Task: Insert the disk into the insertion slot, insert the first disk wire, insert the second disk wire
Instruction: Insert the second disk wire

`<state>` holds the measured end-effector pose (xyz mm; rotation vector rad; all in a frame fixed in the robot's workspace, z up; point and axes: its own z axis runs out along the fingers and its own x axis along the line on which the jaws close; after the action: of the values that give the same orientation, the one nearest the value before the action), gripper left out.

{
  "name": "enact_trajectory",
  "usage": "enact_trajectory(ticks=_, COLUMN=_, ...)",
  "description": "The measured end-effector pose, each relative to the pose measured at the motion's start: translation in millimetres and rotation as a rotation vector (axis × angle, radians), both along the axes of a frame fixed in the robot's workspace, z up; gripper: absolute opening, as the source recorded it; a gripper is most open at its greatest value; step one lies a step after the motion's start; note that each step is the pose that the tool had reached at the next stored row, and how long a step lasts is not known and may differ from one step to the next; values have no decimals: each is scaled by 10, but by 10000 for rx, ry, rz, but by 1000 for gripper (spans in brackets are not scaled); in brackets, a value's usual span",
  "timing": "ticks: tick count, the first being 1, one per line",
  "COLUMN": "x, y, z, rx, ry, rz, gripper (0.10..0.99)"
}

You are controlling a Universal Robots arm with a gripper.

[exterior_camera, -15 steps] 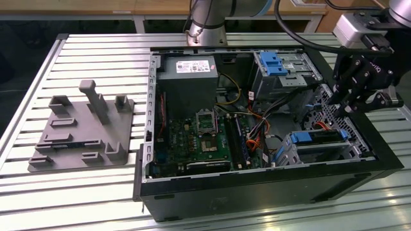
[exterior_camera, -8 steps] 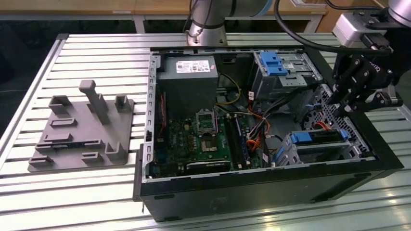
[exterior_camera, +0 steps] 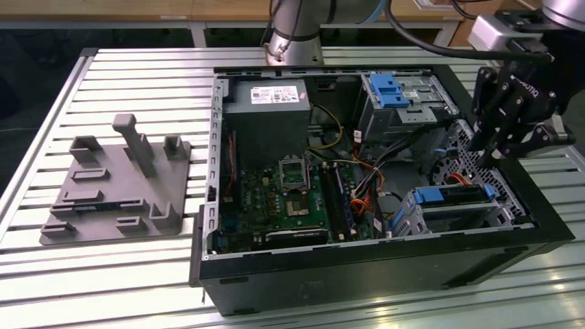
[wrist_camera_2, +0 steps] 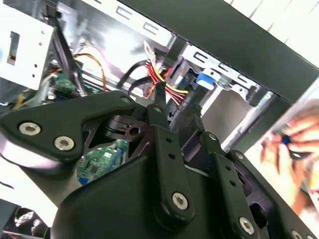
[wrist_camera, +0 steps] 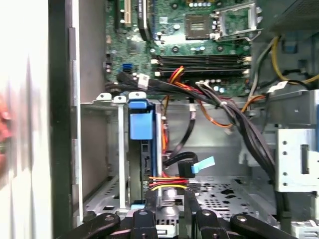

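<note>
The disk point(exterior_camera: 454, 197), silver-grey in a blue caddy, sits inside the insertion slot point(exterior_camera: 409, 221), a small perforated metal cage at the case's corner on the exterior view's right. My gripper point(exterior_camera: 486, 156) hangs just above and behind that cage. In the first wrist view the caddy's blue tab point(wrist_camera: 139, 122) stands in the cage. A red, yellow and black wire bundle point(wrist_camera: 169, 182) reaches the disk's edge, and a black cable with a light-blue tab point(wrist_camera: 192, 167) ends loose, away from the disk. The gripper point(wrist_camera: 173, 199) point(wrist_camera_2: 178, 102) is open, its fingers either side of the wire bundle and gripping nothing.
The open case holds a motherboard point(exterior_camera: 292, 199), a grey power-supply box point(exterior_camera: 274, 96) and a taller bay with a blue latch point(exterior_camera: 393, 89). A thick black cable loom point(wrist_camera: 239, 124) crosses above the cage. A grey fixture point(exterior_camera: 119, 185) lies outside. A blurred hand point(wrist_camera_2: 289, 139) is beyond the case wall.
</note>
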<state>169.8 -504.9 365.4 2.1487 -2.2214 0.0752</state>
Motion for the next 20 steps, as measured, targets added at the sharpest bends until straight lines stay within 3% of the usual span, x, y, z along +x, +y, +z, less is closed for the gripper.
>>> enact_trajectory(ticks=8, x=0, y=229, z=-13, rx=-1457, ry=0, rz=1, gripper=357)
enact_trajectory(ticks=13, x=-14, y=402, z=-42, rx=-2112, ry=0, rz=0, gripper=357)
enact_trajectory(ticks=15, x=-23, y=479, z=-55, rx=-2269, ry=-1, rz=2, gripper=357)
enact_trajectory(ticks=19, x=-62, y=633, z=-83, rx=-2332, ry=0, rz=0, gripper=357)
enact_trajectory(ticks=20, x=-84, y=654, z=-89, rx=-2421, ry=0, rz=1, gripper=357)
